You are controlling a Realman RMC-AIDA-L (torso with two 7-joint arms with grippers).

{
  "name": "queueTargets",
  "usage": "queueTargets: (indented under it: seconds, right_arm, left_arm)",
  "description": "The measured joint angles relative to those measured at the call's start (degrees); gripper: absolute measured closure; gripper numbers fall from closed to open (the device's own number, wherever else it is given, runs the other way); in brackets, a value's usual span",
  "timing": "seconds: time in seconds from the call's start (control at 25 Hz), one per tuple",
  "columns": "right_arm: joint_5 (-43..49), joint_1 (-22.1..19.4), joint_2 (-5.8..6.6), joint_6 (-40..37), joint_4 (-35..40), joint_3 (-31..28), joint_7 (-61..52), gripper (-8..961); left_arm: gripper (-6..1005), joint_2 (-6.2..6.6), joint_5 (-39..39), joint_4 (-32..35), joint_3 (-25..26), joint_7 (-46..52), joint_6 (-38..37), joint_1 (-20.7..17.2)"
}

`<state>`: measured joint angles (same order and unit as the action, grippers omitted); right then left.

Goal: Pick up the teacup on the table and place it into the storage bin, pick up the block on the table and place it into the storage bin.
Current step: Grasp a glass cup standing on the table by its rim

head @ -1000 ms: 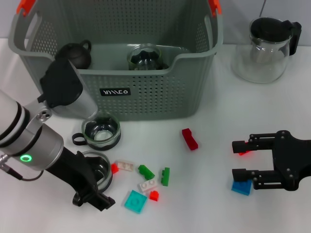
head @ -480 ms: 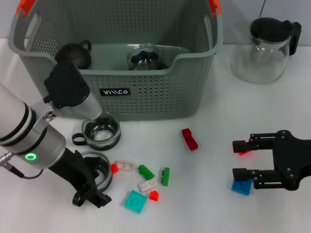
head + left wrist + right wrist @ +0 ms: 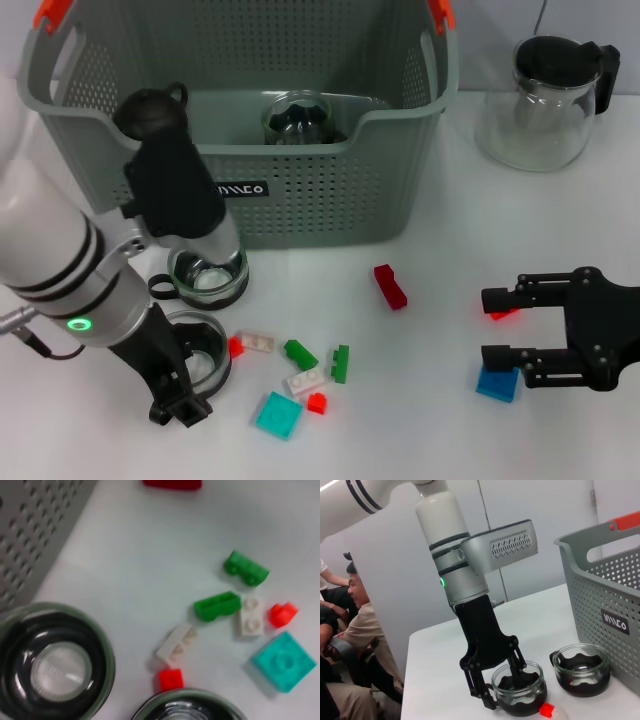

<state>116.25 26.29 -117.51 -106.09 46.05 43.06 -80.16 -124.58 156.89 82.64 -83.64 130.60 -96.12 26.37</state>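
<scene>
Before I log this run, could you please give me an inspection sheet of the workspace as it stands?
Surface: white table, no spills seen.
Job's things: bin at the back, a glass cup inside; two teacups on the table, one by the bin, the other nearer; blocks scattered.
Clutter: glass jug to the right of the bin.
Grippers: left hand straddles the nearer teacup's rim, one finger inside; right hand open, over a blue block.
Cables: one thin cable at the left arm.
Surroundings: seated people beyond the table.
</scene>
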Motion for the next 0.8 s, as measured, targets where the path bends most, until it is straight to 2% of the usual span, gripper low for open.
queueTargets:
  seconds: [0.08,0.2,0.6,0.8]
  right_arm:
    - [0.0,0.0,0.05,0.0,0.0,0.0,0.0,268]
    - [0.0,0.0,0.09,0.0,0.0,0.0,0.0,269]
    - [0.0,0.1,0.09,0.0,-0.2,-0.1,0.0,268]
    - [0.0,0.1,0.27,0.0,-0.7,-0.1,0.0,267]
  left_arm:
    - [282,-0.04,2.5,0.5,-3.7,4.3,-0.1,0.6]
    - [292,-0.05,3.3,0.7,-5.4,5.8,-0.2,0.8]
    - [325,-0.13,3.0,0.7,-5.8,7.3,0.5,1.3]
    - [419,-0.13,3.0,0.3,-5.9,7.4,0.7,1.5]
